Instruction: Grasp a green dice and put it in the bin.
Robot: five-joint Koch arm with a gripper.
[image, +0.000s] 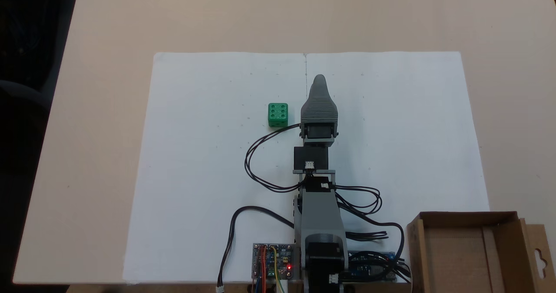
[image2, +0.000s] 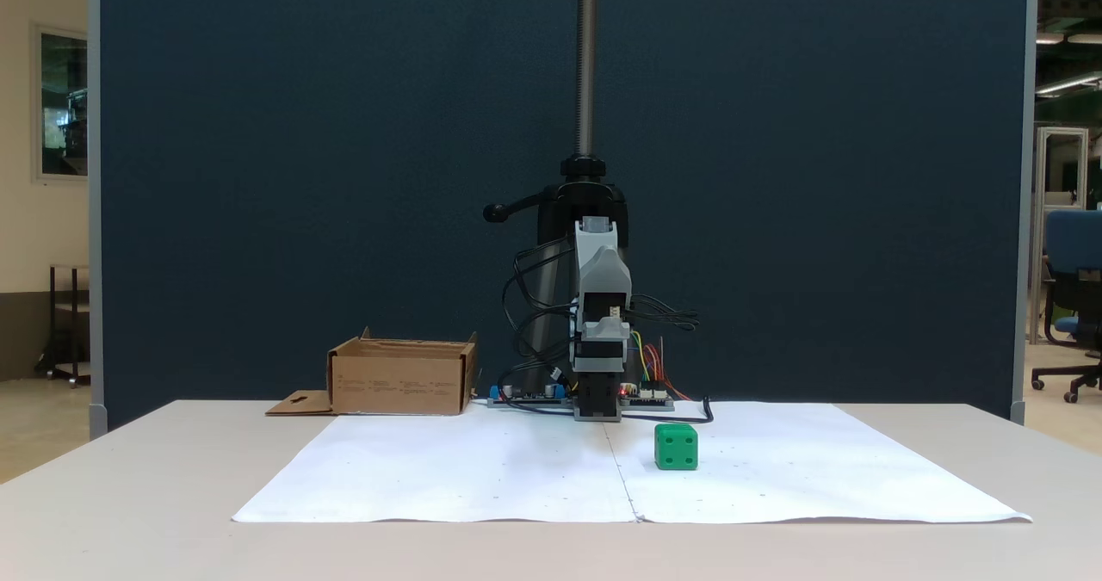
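Green dice on white paper on the desk, just left of the claw, claw's opening untellable, touching nothing, bin at lower right, its print unreadable

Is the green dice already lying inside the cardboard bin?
No. In a fixed view the green dice sits on the white paper, far from the bin.

a slim hobby arm of grey ribbed printed plastic with black boxy servo motors between its links; its grey tapered jaws end in one rounded tip. looping black cables and small white connectors run along it.
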